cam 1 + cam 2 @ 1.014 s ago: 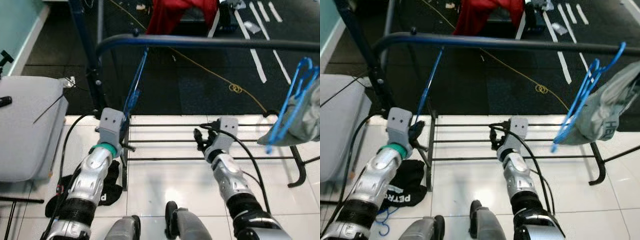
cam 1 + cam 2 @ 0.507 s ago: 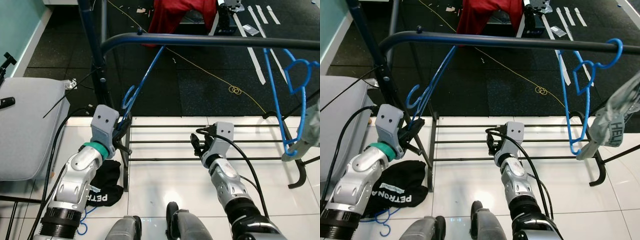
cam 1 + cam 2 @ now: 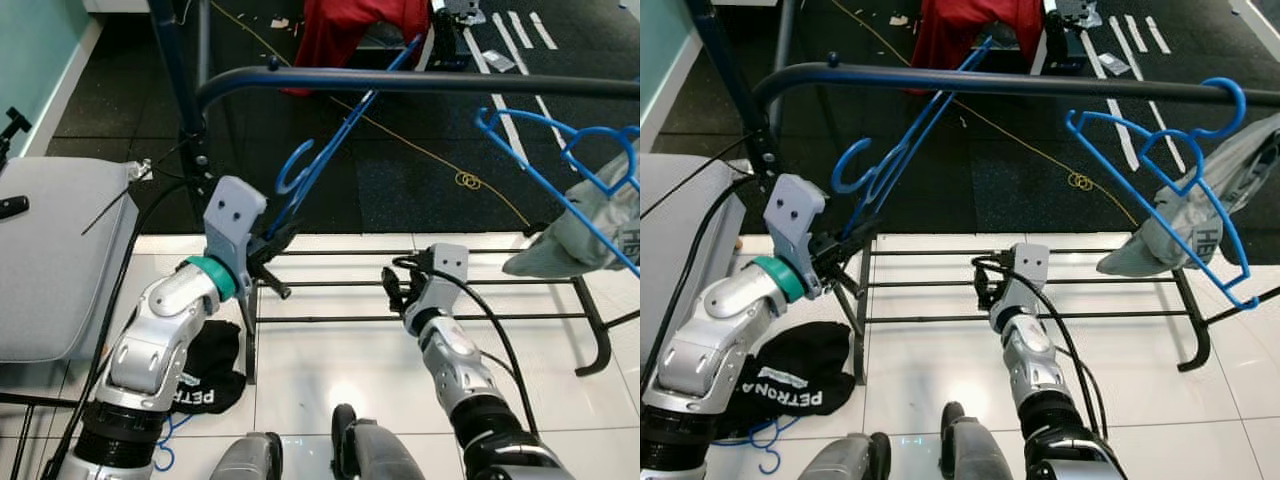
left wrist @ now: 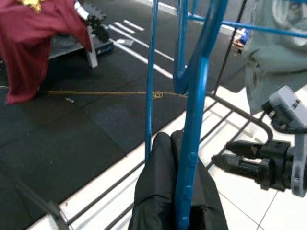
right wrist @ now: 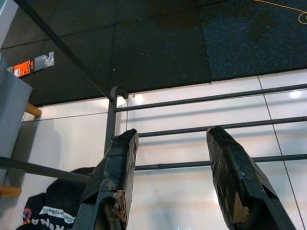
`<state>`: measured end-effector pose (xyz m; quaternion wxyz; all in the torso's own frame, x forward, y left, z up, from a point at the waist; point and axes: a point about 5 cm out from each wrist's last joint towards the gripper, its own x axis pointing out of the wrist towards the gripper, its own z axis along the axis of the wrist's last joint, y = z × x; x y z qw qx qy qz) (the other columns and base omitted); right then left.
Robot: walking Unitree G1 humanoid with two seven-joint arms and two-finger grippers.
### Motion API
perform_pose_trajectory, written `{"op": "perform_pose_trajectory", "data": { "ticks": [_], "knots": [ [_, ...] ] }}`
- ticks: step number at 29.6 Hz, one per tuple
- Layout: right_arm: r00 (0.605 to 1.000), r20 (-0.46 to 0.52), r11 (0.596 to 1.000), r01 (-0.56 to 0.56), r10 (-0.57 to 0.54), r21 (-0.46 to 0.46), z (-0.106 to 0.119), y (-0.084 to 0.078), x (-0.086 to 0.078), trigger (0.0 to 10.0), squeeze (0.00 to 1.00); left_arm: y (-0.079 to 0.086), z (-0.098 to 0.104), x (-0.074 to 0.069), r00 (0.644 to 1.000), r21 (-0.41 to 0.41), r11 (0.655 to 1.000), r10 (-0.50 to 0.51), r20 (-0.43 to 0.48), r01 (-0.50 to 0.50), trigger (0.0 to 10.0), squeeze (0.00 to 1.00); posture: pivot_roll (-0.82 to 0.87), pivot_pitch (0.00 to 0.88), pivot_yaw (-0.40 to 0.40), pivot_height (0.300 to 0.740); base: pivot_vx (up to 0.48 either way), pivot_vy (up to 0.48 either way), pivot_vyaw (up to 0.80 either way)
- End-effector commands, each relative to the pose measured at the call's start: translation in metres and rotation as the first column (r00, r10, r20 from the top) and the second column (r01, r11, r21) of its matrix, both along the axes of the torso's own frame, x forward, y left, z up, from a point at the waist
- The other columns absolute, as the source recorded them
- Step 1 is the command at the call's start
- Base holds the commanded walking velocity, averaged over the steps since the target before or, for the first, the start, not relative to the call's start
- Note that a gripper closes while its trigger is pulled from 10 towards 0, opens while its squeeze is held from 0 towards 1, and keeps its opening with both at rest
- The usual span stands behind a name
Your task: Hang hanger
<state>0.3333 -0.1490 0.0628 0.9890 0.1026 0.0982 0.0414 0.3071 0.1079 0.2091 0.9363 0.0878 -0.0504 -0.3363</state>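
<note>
My left gripper (image 3: 272, 243) is clamped on the blue hanger (image 3: 330, 140), tilted w/ hook just below the rail (image 3: 420, 82) so it can catch, while my right gripper (image 5: 170, 177) idles under the rail, fingers apart, empty.

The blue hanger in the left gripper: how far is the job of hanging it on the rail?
Done: another blue hanger with a grey garment already hangs on the dark rail. In hand: the left gripper is shut on the blue hanger and holds it raised, its hook under the rail, not over it. Left: hooking it on and letting go. The right gripper is open and low by the rack's bottom bars.
</note>
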Motion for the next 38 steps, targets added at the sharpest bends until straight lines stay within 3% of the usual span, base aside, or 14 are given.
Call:
{"op": "perform_pose_trajectory", "data": {
  "ticks": [1, 9, 18, 38],
  "knots": [
    [1.000, -0.027, 1.000, 0.010, -0.010, -0.003, -0.006, -0.002, -0.004, 10.0, 0.00, -0.004, 0.002, 0.001, 1.000, 0.013, 1.000, -0.006, -0.027, 0.006, 10.0, 0.00, 0.00, 0.203, 0.041, 0.740, 0.000, 0.000, 0.00],
    [1.000, -0.030, 1.000, 0.007, -0.007, 0.003, -0.007, -0.001, -0.003, 10.0, 0.00, -0.010, 0.024, 0.017, 0.999, 0.026, 1.000, 0.004, -0.050, -0.003, 10.0, 0.00, 0.00, 0.195, 0.043, 0.740, 0.000, 0.000, 0.00],
    [0.999, -0.031, 1.000, 0.009, -0.009, 0.004, -0.007, -0.002, -0.003, 10.0, 0.00, -0.002, 0.040, 0.029, 0.991, 0.079, 0.995, 0.075, -0.114, -0.067, 10.0, 0.00, 0.00, 0.186, 0.043, 0.740, 0.000, 0.000, 0.00],
    [0.999, -0.038, 1.000, 0.002, -0.002, 0.012, -0.008, 0.001, -0.002, 10.0, 0.00, 0.011, 0.081, 0.025, 0.959, 0.206, 0.971, 0.171, -0.226, -0.125, 10.0, 0.00, 0.01, 0.186, 0.042, 0.740, 0.000, 0.000, 0.00]
  ]
}}
